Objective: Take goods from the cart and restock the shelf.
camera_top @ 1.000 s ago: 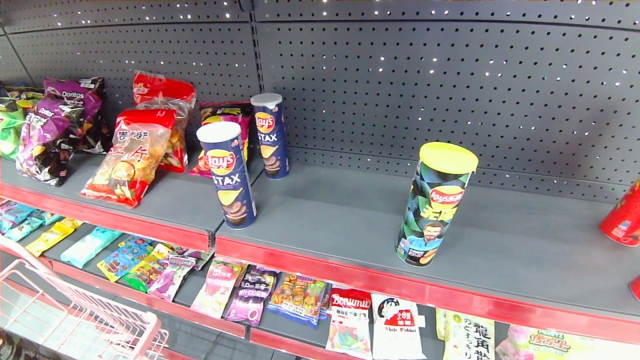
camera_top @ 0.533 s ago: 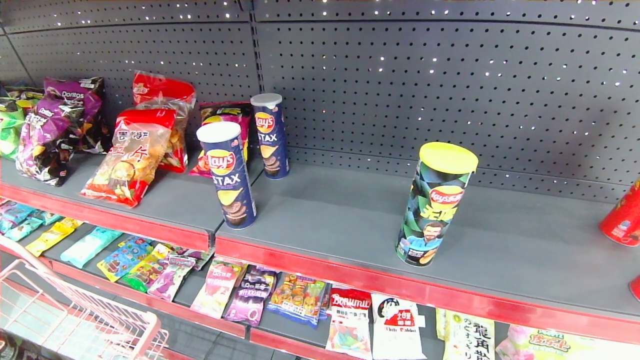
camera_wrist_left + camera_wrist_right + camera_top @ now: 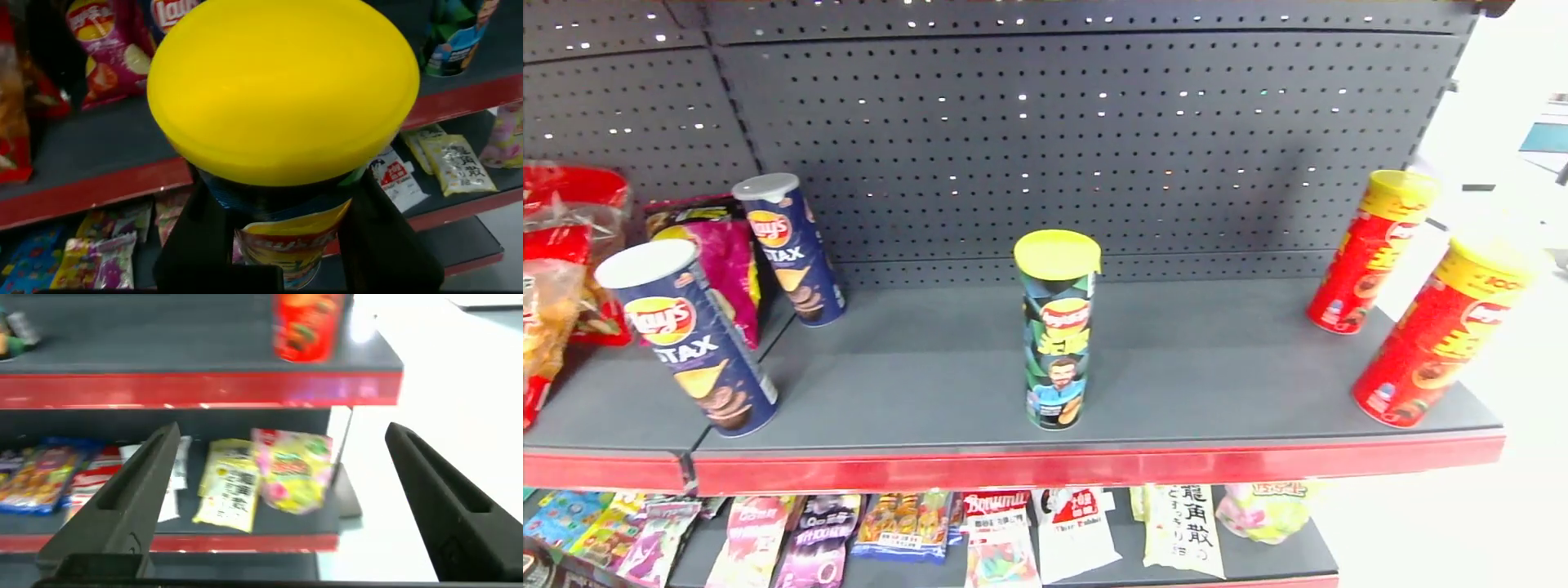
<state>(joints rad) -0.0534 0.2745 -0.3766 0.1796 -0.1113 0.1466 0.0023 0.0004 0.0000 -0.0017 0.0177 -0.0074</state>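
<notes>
In the left wrist view my left gripper [image 3: 286, 245] is shut on a chip can with a wide yellow lid [image 3: 282, 86], held upright in front of the shelf. A matching dark green can with a yellow lid [image 3: 1058, 327] stands mid-shelf near the red front edge of the grey shelf [image 3: 1192, 367]. My right gripper [image 3: 282, 433] is open with nothing between its fingers, level with the lower shelf, below a red can [image 3: 306, 327].
Two blue cans [image 3: 690, 339] [image 3: 788, 249] stand at the shelf's left beside snack bags [image 3: 723, 261]. Two red cans [image 3: 1368, 253] [image 3: 1441, 335] stand at the right end. Bare shelf lies on both sides of the green can. Flat snack packets [image 3: 1005, 539] fill the shelf below.
The head camera has swung to the right: the pink cart and left bags left the picture, and the shelf's right end with two red cans came in. The goods themselves have not moved.
</notes>
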